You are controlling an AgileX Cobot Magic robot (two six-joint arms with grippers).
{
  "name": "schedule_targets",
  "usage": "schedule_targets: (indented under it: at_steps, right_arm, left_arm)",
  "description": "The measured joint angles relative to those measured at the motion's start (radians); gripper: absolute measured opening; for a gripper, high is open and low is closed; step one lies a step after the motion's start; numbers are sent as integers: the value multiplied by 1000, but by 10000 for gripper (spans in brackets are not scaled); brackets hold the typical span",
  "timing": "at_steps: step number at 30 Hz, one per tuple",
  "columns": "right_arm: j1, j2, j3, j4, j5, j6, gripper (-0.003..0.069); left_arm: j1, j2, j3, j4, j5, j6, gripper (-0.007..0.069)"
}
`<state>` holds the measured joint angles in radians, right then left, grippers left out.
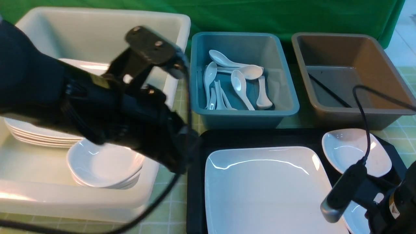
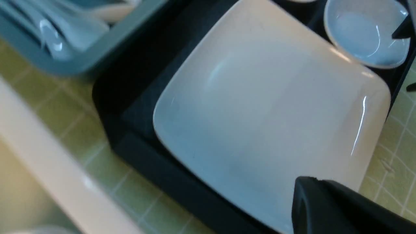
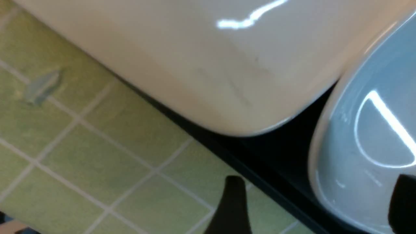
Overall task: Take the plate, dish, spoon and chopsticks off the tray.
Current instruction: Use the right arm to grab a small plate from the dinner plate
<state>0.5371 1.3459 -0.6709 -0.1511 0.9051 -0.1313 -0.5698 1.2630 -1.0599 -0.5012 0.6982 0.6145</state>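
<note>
The big white plate (image 1: pixel 263 188) (image 2: pixel 266 117) lies on the black tray (image 1: pixel 260 138) (image 2: pixel 130 84), filling its left part. One small white dish (image 1: pixel 356 151) (image 2: pixel 365 32) sits at the tray's far right corner. A second dish (image 1: pixel 356 216) (image 3: pixel 367 146) sits near the right front, partly hidden by my right arm (image 1: pixel 396 201). My right gripper (image 3: pixel 317 208) is open and straddles this dish's rim, one finger over the cloth and the other over the dish's inside. My left arm (image 1: pixel 130 110) hangs blurred left of the tray. Both left fingers show, closed together, above the plate's edge. No spoon or chopsticks show on the tray.
A big white bin (image 1: pixel 97 32) at the left holds stacked plates and dishes. Behind the tray, a blue bin (image 1: pixel 243 113) holds several white spoons. A brown bin (image 1: pixel 351 110) beside it holds a thin black stick. A green checked cloth (image 1: pixel 169 201) covers the table.
</note>
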Motion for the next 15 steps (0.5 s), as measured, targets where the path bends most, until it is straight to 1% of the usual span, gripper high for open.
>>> schedule_targets:
  at_steps: [1,3,6,10,12,15]
  right_arm:
    - [0,3,12,-12,-20,9,575]
    - [0,7,19,-33,-57,23,575]
    - [0,18,19,-79,-95,60,575]
    - [0,46,19,-131,-103,100,575]
    - [0,66,19,-131,-105,110,575]
    - [0,82,19,-130,-106,111,575]
  left_arm:
    - [-54,6,0,-1,-45,-3,-3]
    - [-128,26,-7,-2,-85,-5,-3]
    - [-209,79,-36,10,-98,-32,-3]
    - [-246,151,-81,75,-93,-106,-3]
    - [-249,191,-113,120,-69,-150,-3]
    - [-249,212,-129,157,-56,-175,-3]
